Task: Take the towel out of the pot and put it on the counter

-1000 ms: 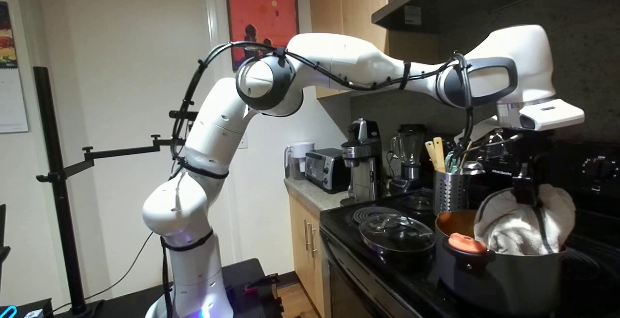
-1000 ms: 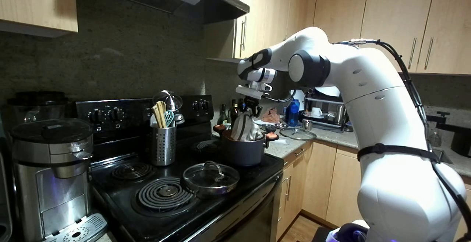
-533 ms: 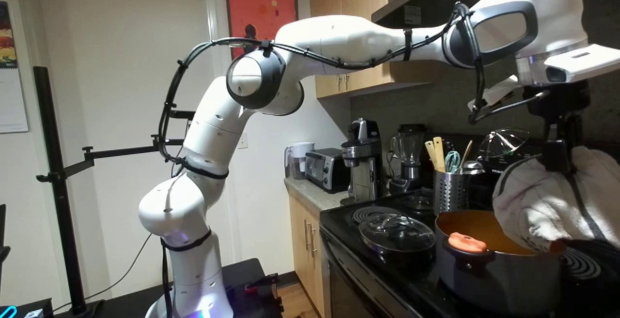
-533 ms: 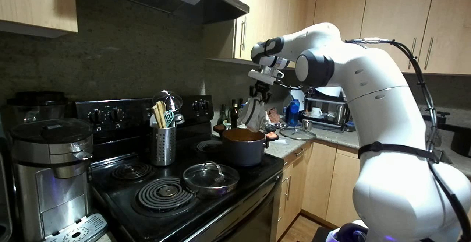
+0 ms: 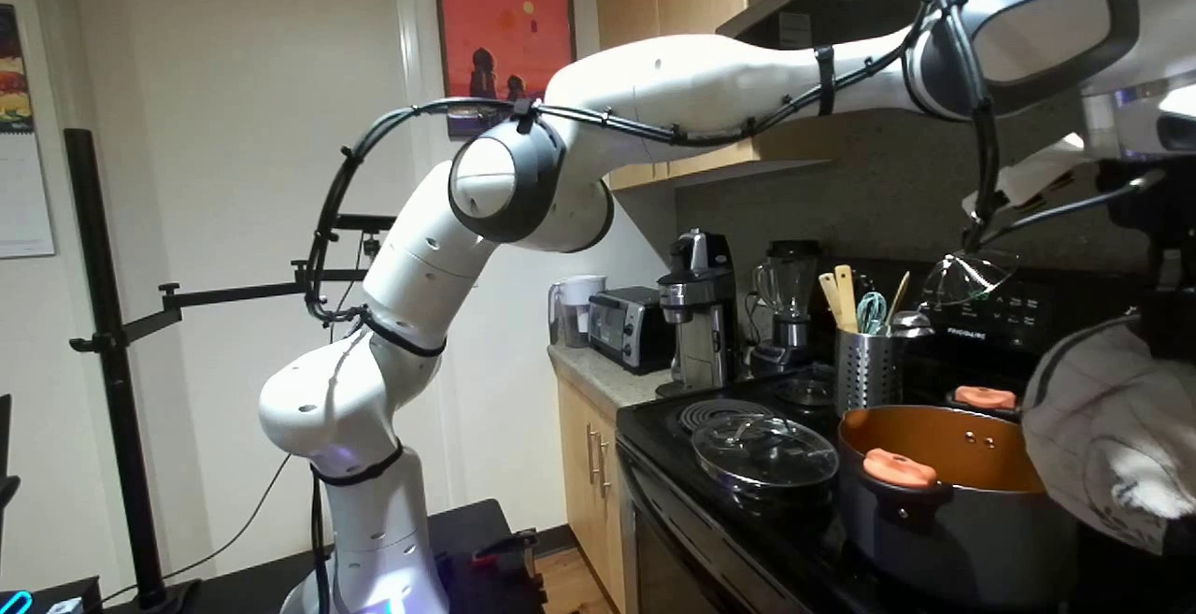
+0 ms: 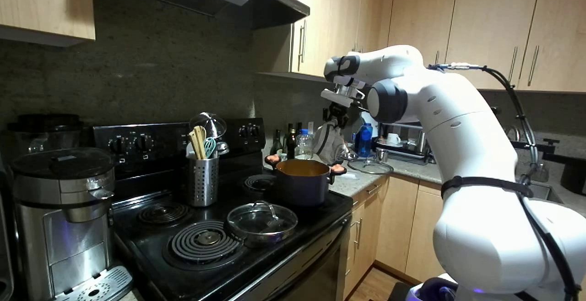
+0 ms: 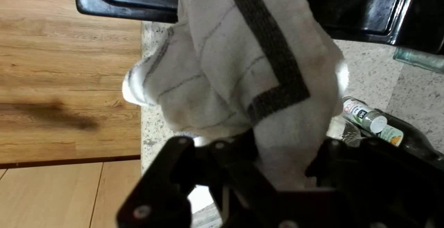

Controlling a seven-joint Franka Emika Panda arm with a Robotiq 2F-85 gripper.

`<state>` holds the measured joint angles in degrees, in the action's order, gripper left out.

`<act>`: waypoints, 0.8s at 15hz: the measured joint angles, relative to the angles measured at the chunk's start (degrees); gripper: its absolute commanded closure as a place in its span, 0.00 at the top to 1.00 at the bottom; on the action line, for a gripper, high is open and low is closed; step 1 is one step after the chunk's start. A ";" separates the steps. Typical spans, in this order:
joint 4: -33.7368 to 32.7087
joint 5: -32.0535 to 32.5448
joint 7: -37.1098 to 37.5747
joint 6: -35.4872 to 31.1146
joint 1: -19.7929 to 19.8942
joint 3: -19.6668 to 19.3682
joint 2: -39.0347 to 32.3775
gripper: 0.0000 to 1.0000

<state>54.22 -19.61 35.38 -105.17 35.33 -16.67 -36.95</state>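
Broadly, pale wood cabinets rise over a kitchen corner, and the white arm reaches in above the cooking side. Below, the speckled tabletop bends round that corner, meeting the black stove and bearing a glass lid. At the stove's end nearest the tabletop sits the pot, upright, its orange inside showing. The towel is out of the pot, hanging off its tabletop side, near the rim; whether cloth and rim touch I cannot tell. Seen in the wrist view, it covers part of the tabletop strip, one portion overlapping the stove's edge.

The coming move likely turns on this: the towel hangs straight below the claw, bunched, its long axis running downward, so cloth should reach the surface before the claw does. The claw is pinching the towel near the top, the pads themselves lost in dark and folds. How much air lies under the cloth the views don't settle. I would shift it a little farther from stove and pot before lowering, minding the dark bottle and small labelled jar, close beside the cloth in the wrist view, which could topple.
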 measured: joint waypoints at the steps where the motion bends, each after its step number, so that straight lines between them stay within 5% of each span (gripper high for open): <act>1: -1.70 0.00 0.16 0.26 0.49 0.01 -1.72 0.04; 12: -17.53 2.89 8.80 1.91 3.67 1.33 -16.58 0.04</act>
<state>36.69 -16.72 44.18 -103.26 39.01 -15.34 -53.53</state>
